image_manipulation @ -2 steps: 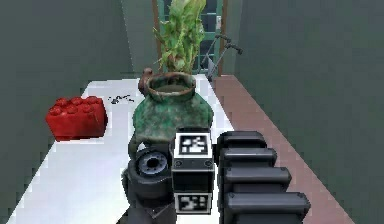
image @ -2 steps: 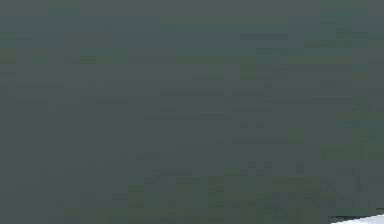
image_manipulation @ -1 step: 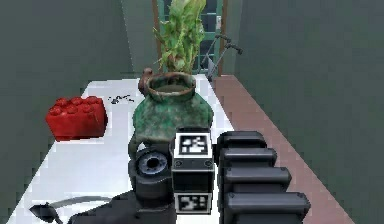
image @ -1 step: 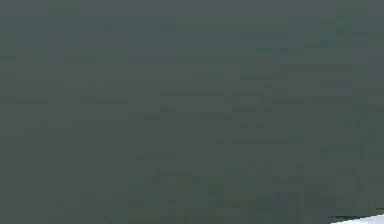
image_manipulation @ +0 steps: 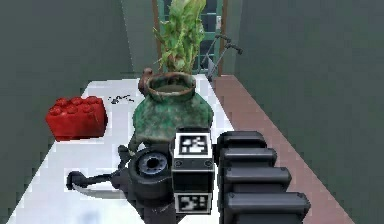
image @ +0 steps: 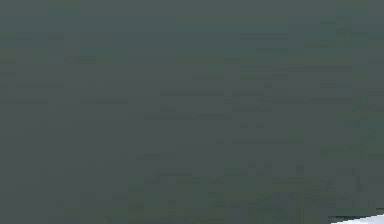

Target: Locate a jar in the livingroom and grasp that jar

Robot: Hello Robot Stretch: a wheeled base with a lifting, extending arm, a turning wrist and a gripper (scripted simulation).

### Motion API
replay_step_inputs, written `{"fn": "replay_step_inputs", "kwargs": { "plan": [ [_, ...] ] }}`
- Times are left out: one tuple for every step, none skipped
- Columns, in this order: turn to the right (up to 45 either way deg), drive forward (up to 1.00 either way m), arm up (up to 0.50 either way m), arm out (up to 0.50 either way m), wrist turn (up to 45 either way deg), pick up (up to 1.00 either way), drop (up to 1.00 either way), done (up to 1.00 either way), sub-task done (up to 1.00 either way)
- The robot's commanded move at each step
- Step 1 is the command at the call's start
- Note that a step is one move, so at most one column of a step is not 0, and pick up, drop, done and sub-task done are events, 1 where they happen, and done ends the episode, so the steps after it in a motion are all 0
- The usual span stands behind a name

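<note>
At six o'clock in the arm side view, nearest of all: dark square arm [image_manipulation: 255, 185] rising from the bottom edge and ending in two white marker squares [image_manipulation: 192, 145]. Just at nine o'clock of those squares, gripper [image_manipulation: 100, 175], round dark body seen against the white table [image_manipulation: 50, 175], thin fingers [image_manipulation: 85, 181] pointing on toward nine o'clock, across the arm's line and not toward the target. The fingers show plainly against the white table, clear of the jar, and hold nothing. Just beyond the gripper body, at about twelve o'clock of it: jar [image_manipulation: 168, 112], pot-bellied, mottled green with a brownish rim, upright near the table's middle. Judge the step as the last approach before the grasp. To do it well, turn the wrist to bring the fingers round toward twelve o'clock, line them up on the neck under the rim, reach out slowly, and check for one finger on each side before taking hold; keep clear of the red lumpy thing [image_manipulation: 77, 118] at ten o'clock and of the leafy plant [image_manipulation: 182, 35] right behind the jar at twelve. Farther still, grey-green wall [image_manipulation: 60, 40]; same flat grey-green wall [image: 190, 100] ahead in the forward view.
</note>
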Motion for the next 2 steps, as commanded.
{"fn": "replay_step_inputs", "kwargs": {
  "plan": [
    [0.0,0.00,0.00,0.00,39.0,0.00,0.00,0.00,0.00],
    [0.0,0.00,0.00,0.00,0.0,1.00,0.00,0.00,0.00]
  ]
}}
